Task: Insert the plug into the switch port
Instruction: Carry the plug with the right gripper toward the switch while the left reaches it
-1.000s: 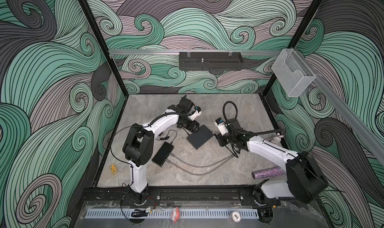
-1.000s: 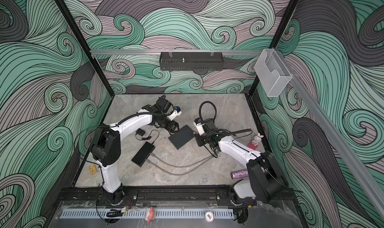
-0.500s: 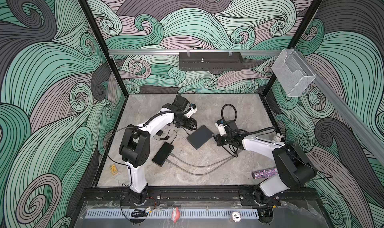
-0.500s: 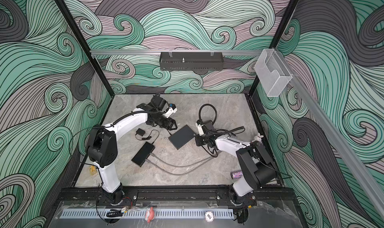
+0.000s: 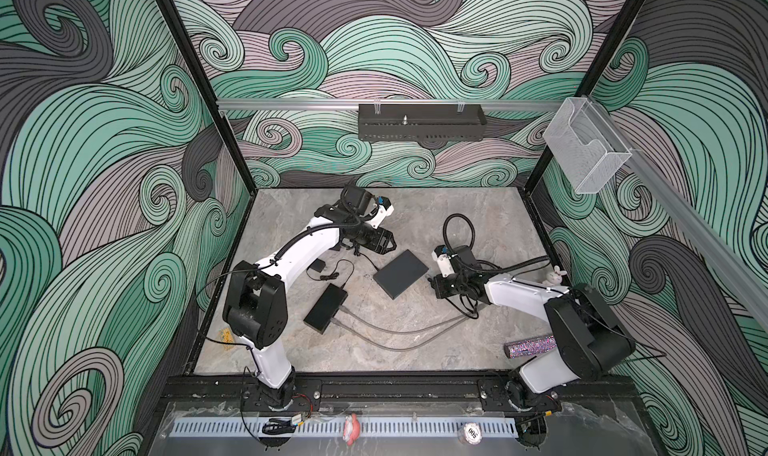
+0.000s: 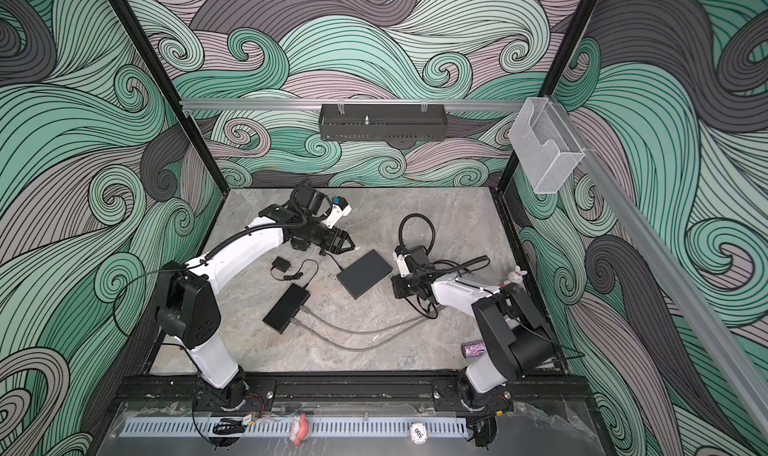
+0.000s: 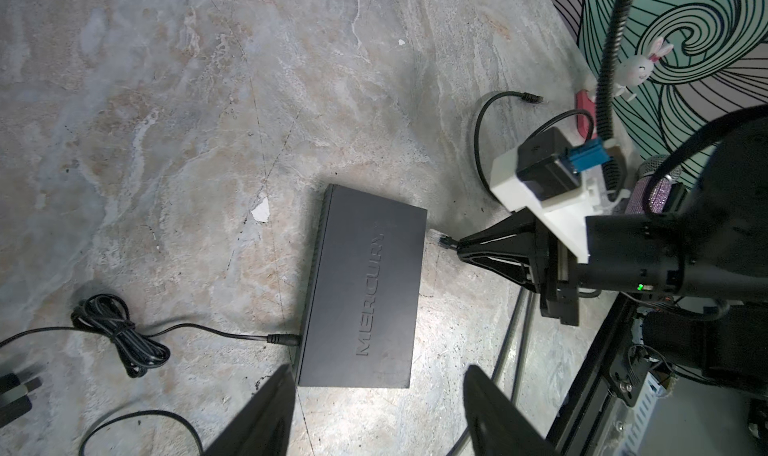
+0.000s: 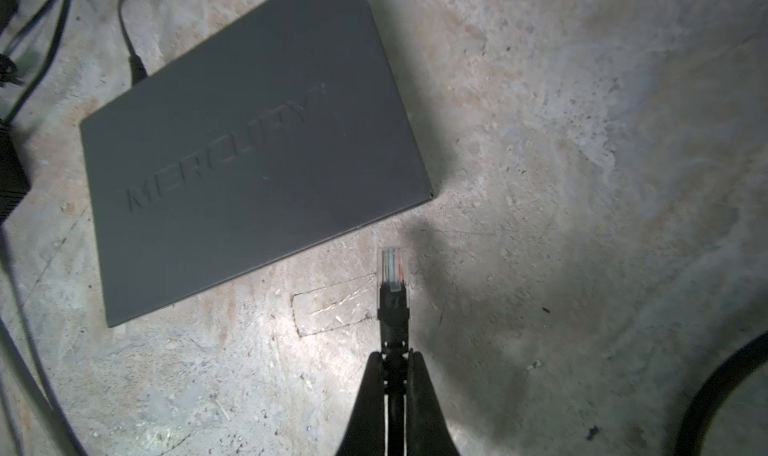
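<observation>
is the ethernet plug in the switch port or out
Out. The right gripper holds the ethernet plug with its clear tip short of the Mercury switch, bare table showing between them.

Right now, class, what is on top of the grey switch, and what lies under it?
Nothing rests on the switch; its top shows only MERCURY lettering. It lies flat on the stone table, so anything beneath it is covered.

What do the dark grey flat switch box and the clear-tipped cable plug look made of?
Dark grey switch box: probably moulded plastic, matte; embossed MERCURY lettering, no glare. Clear-tipped plug: transparent plastic, coloured wires show through; black boot looks rubbery.
</observation>
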Robot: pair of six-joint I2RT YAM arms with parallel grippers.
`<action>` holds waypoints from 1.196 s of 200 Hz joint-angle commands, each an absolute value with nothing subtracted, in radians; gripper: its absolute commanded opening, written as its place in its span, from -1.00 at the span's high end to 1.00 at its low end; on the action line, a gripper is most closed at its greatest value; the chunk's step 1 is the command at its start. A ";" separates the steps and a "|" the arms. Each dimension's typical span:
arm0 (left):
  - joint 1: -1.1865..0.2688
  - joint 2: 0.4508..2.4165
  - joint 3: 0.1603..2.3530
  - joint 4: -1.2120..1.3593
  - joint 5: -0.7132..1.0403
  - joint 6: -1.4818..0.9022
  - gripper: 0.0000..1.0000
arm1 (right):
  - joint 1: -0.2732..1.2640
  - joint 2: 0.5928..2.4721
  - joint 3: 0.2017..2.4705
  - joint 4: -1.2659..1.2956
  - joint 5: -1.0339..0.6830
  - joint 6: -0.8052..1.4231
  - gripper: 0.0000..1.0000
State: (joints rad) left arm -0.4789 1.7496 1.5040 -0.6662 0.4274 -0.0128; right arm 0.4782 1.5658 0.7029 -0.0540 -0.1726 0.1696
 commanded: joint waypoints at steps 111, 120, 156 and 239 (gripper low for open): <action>-0.476 1.638 1.463 -0.646 0.342 0.006 -0.37 | 0.427 1.743 1.088 -0.229 -0.129 0.057 1.00; -0.477 1.632 1.464 -0.646 0.343 0.006 -0.37 | 0.413 1.724 1.084 -0.234 -0.117 0.053 1.00; -0.477 1.579 1.447 -0.620 0.353 0.008 -0.37 | 0.393 1.668 1.160 -0.102 -0.045 -0.104 1.00; -0.477 1.473 1.337 -0.454 0.415 -0.025 -0.38 | 0.397 1.490 0.961 0.077 -0.037 -0.156 1.00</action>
State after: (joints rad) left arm -0.4789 1.5158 1.3437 -0.5018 0.3889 -0.0124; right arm 0.3916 1.5169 1.0328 0.0830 -0.0090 -0.2222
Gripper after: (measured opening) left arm 0.689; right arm 0.082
